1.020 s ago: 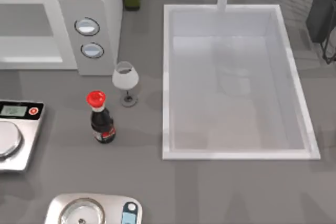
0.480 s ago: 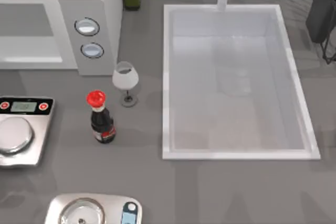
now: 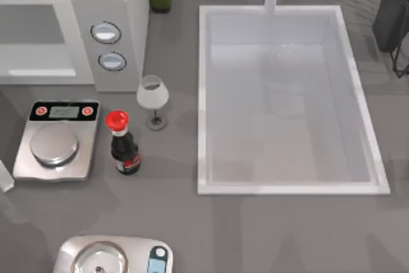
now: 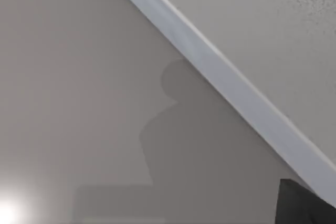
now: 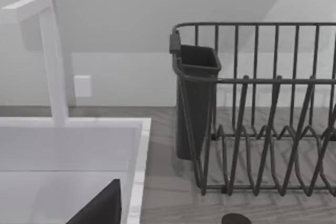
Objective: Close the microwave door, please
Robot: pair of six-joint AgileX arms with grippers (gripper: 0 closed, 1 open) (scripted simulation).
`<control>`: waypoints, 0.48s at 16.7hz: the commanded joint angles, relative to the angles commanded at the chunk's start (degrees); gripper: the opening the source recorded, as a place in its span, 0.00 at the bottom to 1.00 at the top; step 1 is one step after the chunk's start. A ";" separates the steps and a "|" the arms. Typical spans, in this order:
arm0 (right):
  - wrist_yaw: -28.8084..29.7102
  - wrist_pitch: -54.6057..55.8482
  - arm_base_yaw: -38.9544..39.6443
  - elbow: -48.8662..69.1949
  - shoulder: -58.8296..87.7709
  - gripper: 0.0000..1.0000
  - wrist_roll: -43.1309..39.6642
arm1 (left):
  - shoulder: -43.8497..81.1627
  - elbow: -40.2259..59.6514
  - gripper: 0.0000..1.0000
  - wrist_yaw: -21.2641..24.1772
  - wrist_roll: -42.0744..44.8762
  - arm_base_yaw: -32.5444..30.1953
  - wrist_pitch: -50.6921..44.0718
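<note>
microwave door (image 3: 35, 39): desk's far left, swung open | kitchen scale (image 3: 56, 140): before it, beside soy bottle (image 3: 123, 145) | wine glass (image 3: 153, 97): near dials | end effectors: state cannot tell

One microwave (image 3: 70, 23), two dials (image 3: 106, 32), two scales (image 3: 56, 148), two bottles (image 3: 124, 146), one wine glass (image 3: 153, 100), one sink (image 3: 287, 183), one dish rack (image 5: 262, 114).

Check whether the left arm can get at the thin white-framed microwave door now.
Probably yes: the left wrist view looks closely at what seems the thin white-framed microwave door, with nothing between. The flat steel kitchen scale lies before the white microwave and may block the closing swing.
</note>
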 joint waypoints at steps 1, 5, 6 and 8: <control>0.00 0.00 0.00 0.00 0.00 1.00 0.00 | 0.00 0.00 0.00 0.00 0.00 0.00 0.00; 0.00 0.00 0.00 0.00 0.00 1.00 0.00 | -0.24 2.22 0.00 -1.74 -0.75 -0.25 0.17; 0.00 0.00 0.00 0.00 0.00 1.00 0.00 | -0.48 2.05 0.00 -2.83 -1.82 -1.54 0.13; 0.00 0.00 0.00 0.00 0.00 1.00 0.00 | -1.39 1.50 0.00 -6.08 -5.00 -5.86 0.04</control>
